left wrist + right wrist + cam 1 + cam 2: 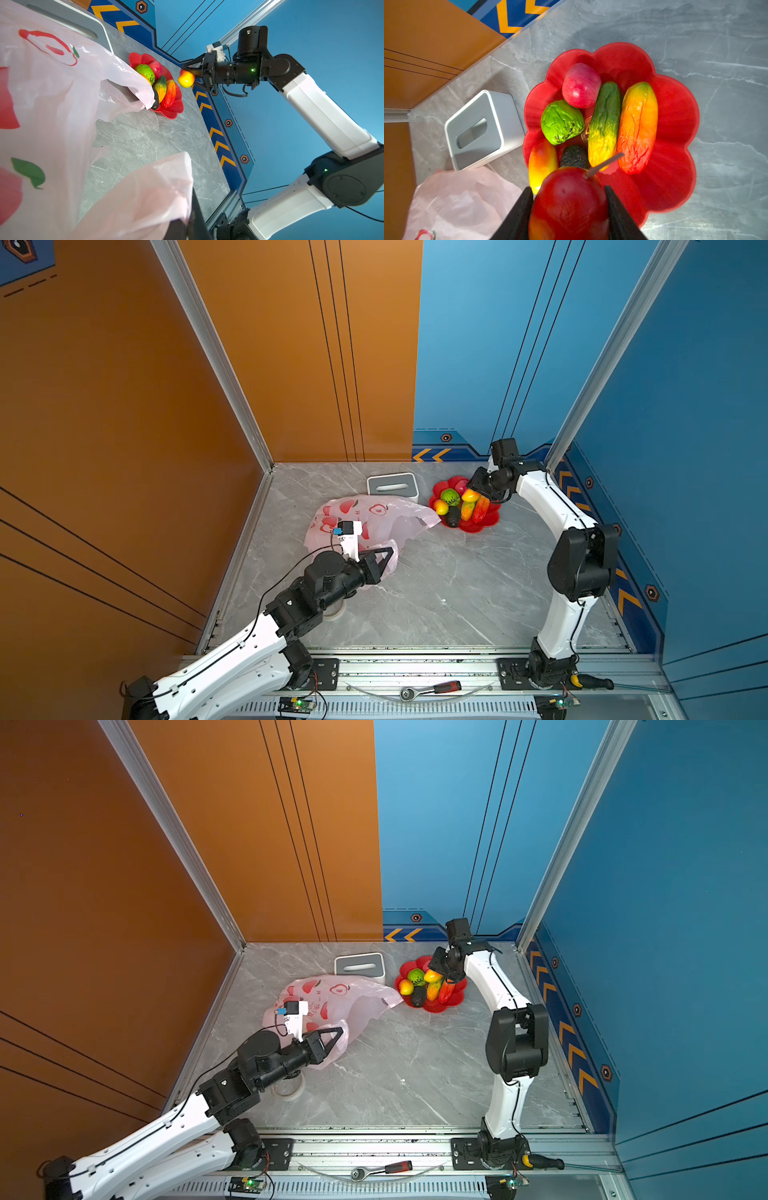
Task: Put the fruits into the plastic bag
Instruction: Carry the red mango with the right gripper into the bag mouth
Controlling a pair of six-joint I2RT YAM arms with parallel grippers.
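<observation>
1. Your right gripper [192,75] clamped a red-yellow fruit [566,203] above the red dish [675,124]. Its glossy skin could have let it slip free.
2. Your left gripper [390,552] pinched the plastic bag [374,514], at the dish's nine o'clock. The bag's sagging mouth could have made a drop miss.

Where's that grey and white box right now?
In a top view the box sits at the back of the table, just behind the plastic bag, with the red dish to its right.
</observation>
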